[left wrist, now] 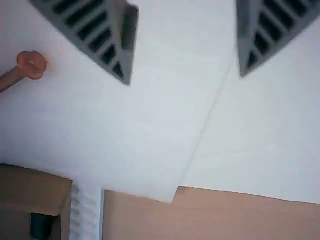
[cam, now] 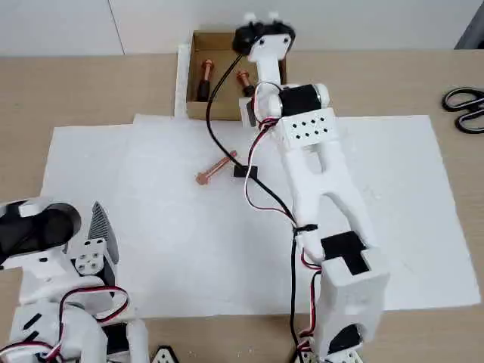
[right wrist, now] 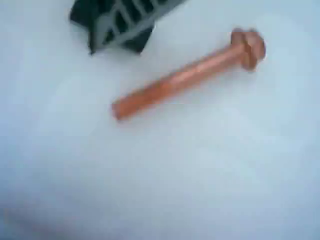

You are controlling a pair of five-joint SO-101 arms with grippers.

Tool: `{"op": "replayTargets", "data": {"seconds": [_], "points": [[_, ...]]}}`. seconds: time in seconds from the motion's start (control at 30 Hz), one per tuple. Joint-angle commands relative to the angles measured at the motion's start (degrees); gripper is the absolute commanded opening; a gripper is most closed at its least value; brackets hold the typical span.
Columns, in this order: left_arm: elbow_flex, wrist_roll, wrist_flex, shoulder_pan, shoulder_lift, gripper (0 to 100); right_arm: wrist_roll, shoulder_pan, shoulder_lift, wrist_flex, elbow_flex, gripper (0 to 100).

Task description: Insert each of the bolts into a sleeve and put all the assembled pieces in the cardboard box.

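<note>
Box (cam: 200, 111) sits at the worktop's (cam: 91, 83) far edge with two sleeved bolts (cam: 206, 79) in it. One bare bolt (cam: 215, 169) is lying on the white paper (cam: 151, 219) just in front of the box, and the right arm (cam: 321, 178) is stretched out alongside it. Left arm (cam: 45, 234) is at the near left corner, scissors (cam: 465, 106) by the right edge.

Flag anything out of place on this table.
One bolt lies loose and slanted on the white paper, bare, with no sleeve on it, while two sleeved bolts already sit in the cardboard box. A pair of scissors beyond the paper has no part in this job.
</note>
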Motion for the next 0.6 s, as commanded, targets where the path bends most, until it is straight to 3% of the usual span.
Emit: {"op": "replayTargets", "data": {"seconds": [0.0, 0.33, 0.57], "points": [[-0.4, 0.8, -0.4, -1.3, -0.3, 13, 1.1, 0.7, -3.7, 7.7, -2.9, 20.7], [-0.1, 0.8, -0.3, -4.3, -0.3, 13, 25.8, -8.7, -1.6, 14.6, -2.9, 20.8], [0.0, 0.7, 0.4, -4.3, -0.3, 13, 30.2, -8.8, 8.3, 15.2, -3.2, 20.9]]}}
